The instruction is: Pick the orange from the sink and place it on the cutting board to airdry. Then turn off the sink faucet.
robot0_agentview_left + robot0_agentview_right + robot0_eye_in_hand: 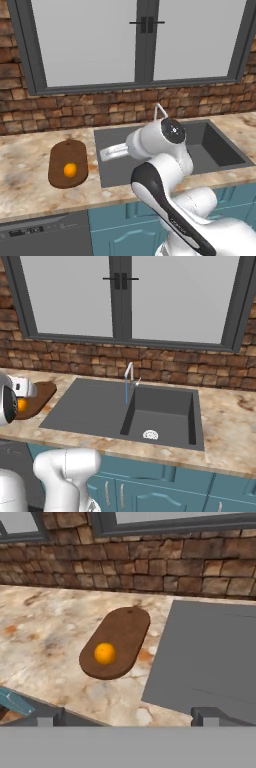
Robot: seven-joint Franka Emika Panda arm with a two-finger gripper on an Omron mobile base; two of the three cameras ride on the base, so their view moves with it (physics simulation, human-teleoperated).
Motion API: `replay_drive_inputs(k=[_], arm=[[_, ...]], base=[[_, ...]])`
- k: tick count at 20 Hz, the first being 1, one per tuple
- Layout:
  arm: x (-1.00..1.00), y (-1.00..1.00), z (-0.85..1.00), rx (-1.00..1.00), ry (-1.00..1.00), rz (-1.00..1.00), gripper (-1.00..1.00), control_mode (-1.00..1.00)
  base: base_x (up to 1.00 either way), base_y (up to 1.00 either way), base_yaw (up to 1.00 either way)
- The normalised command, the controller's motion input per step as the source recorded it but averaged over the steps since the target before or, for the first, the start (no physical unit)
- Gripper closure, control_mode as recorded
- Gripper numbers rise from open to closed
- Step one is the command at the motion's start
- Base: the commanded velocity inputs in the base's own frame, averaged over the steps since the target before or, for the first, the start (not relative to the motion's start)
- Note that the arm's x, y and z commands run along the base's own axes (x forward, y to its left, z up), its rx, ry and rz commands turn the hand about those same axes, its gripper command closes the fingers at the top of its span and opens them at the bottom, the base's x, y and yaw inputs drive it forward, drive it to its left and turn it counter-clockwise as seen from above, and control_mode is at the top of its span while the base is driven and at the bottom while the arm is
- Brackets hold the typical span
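On counter left of sink [220, 150]: cutting board [68, 163] w/ orange [70, 170] sitting on it, toward near end. Place step looks done (orange clear of basin). Step in hand, my read: faucet shutoff. Sink faucet [129, 372] at back rim, blue stream running into basin. Next move needs arm to swing right to faucet base and work lever. Gripper [127, 719] above counter edge near board; finger tips wide apart, nothing between, touching nothing.
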Motion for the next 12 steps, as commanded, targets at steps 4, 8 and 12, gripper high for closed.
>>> replay_drive_inputs(k=[4, 8, 12], arm=[[-0.58, -0.6, 0.26, 0.0, 0.0, -0.02, -1.0, -1.0], [-0.48, -0.65, 0.35, 0.0, 0.0, -0.02, -1.0, -1.0], [-0.43, -0.6, 0.32, 0.0, 0.01, -0.03, -1.0, -1.0]], base=[[0.0, 0.0, 0.0], [0.0, 0.0, 0.0], [0.0, 0.0, 0.0]])
